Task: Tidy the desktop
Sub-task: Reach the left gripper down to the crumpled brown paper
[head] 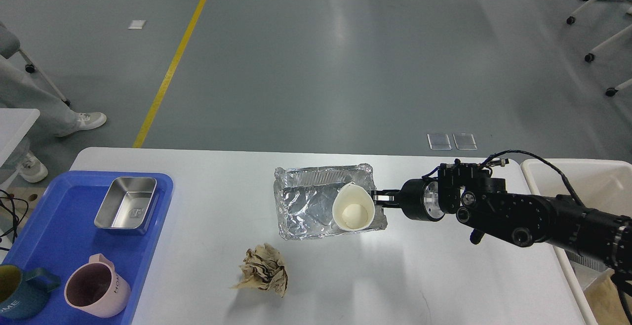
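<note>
The white desktop [444,275] fills the lower view. My right gripper [379,199] reaches in from the right and is shut on the right edge of a crumpled foil tray [306,206]. The tray hangs a little above the desktop and casts a shadow below it. A white paper cup [353,209] lies tilted in the tray's right end, its mouth facing me, right at the fingertips. A crumpled brown paper ball [264,269] lies on the desktop in front of the tray. My left gripper is out of view.
A blue tray [54,236] at the left holds a steel box [127,204], a pink mug [96,290] and a dark blue mug [19,290]. A white bin [592,177] stands off the desktop's right edge. A person's legs stand at the far left.
</note>
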